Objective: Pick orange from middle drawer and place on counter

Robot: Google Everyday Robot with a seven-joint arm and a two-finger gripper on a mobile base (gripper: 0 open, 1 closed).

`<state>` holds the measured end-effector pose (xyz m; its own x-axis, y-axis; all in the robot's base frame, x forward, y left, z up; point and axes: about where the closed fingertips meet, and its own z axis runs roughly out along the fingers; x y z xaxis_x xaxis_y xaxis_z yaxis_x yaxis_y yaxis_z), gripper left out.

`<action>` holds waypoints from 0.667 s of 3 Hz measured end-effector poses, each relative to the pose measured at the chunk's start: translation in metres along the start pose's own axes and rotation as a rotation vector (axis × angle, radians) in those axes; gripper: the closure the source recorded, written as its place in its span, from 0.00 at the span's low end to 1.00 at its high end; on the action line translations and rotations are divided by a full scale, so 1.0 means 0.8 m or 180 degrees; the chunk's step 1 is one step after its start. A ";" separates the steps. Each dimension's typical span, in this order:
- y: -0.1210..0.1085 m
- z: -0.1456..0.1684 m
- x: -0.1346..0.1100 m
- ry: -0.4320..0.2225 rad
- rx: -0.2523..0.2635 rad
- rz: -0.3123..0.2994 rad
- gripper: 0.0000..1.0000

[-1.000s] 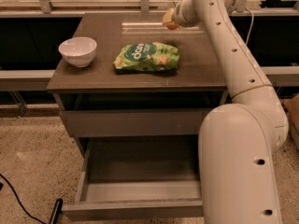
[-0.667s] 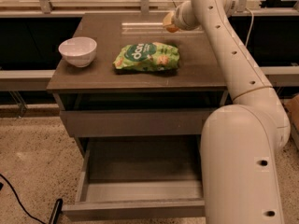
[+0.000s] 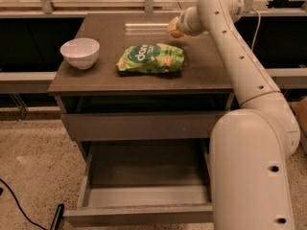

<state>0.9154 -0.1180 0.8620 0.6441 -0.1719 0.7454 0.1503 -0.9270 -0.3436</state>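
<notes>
My gripper (image 3: 173,28) is over the back right part of the counter (image 3: 96,78), just behind the green snack bag. It is opening around the orange (image 3: 176,33), a small round fruit that shows just under the gripper's tip, close above the counter top. A drawer (image 3: 139,213) is pulled out at the bottom of the cabinet, and no fruit shows inside it. My arm reaches in from the right and hides the cabinet's right edge.
A green snack bag (image 3: 151,58) lies in the middle of the counter. A white bowl (image 3: 80,51) stands at its left. A closed drawer front (image 3: 144,126) sits above the open drawer. A black cable (image 3: 19,205) lies on the floor at the lower left.
My gripper with the orange has sunk a little toward the counter. The bag, the bowl and the drawer have not moved.
</notes>
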 end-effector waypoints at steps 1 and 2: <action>-0.001 0.004 -0.003 -0.0014 0.0004 -0.0003 0.52; -0.003 0.008 -0.006 -0.0030 0.0008 -0.0005 0.27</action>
<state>0.9165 -0.1130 0.8554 0.6509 -0.1672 0.7405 0.1533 -0.9264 -0.3439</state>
